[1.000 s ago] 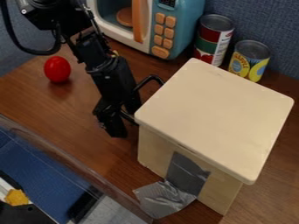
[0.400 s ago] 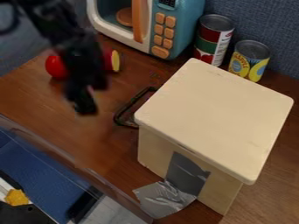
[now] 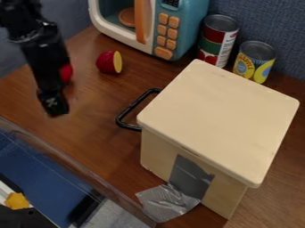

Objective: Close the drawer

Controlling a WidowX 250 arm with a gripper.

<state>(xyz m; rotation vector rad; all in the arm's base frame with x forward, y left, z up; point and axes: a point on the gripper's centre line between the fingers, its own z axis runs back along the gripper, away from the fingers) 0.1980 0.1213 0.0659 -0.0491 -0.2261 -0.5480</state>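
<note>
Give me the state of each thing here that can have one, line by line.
Drawer: looks shut, only its handle jutting out.
Microwave door: closed.
Red-and-green can: upright.
Yellow can: upright.
Red piece: cut, pale face rightward.
Gripper: clear of the handle.

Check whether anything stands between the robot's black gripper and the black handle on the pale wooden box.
Nothing visible does: brown wooden tabletop lies between the black gripper and the black handle. The red fruit piece with a yellow cut face lies higher in view, off that path.

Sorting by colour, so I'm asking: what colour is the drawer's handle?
The handle is black, seen in the camera view.
</note>
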